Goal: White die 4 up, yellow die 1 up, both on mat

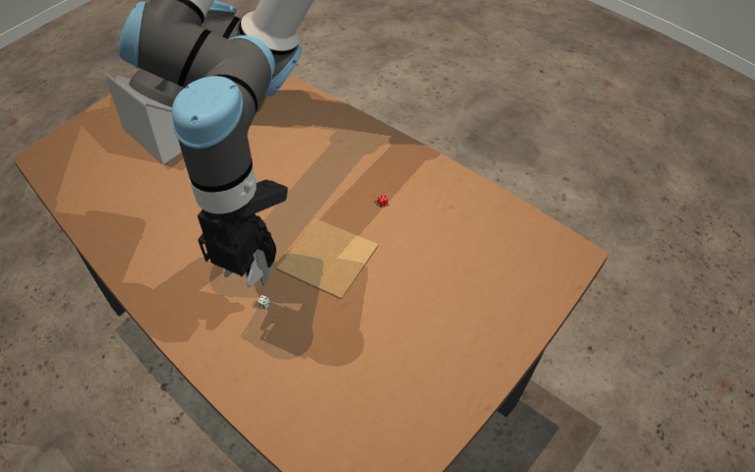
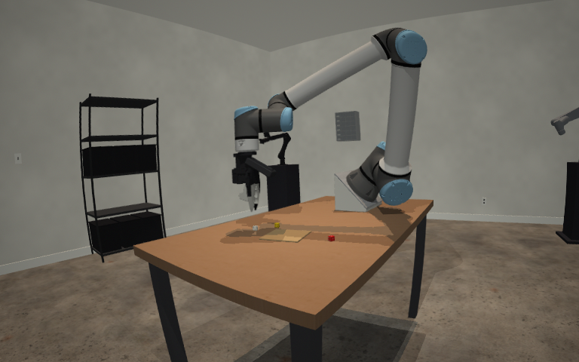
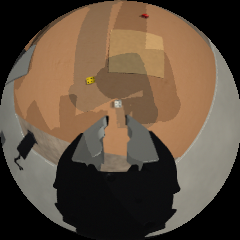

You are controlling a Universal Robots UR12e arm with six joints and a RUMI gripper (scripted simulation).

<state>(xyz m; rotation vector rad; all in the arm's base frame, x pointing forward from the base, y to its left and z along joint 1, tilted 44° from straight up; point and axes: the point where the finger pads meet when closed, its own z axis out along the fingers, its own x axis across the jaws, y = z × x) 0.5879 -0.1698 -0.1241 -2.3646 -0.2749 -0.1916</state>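
Observation:
My gripper points down above the table, partly open, with a narrow gap and nothing between its fingertips. The white die sits on the table off the mat, below the fingers and just beyond their tips in the wrist view. The yellow die sits off the mat too; the gripper hides it in the top view. The red die stands apart, off the mat. The tan mat bears no die. The top numbers are too small to read surely.
The wooden table carries the arm's grey base mount at its far end. Arm shadows fall across the mat and around the white and yellow dice. A black shelf stands by the wall, away from the table.

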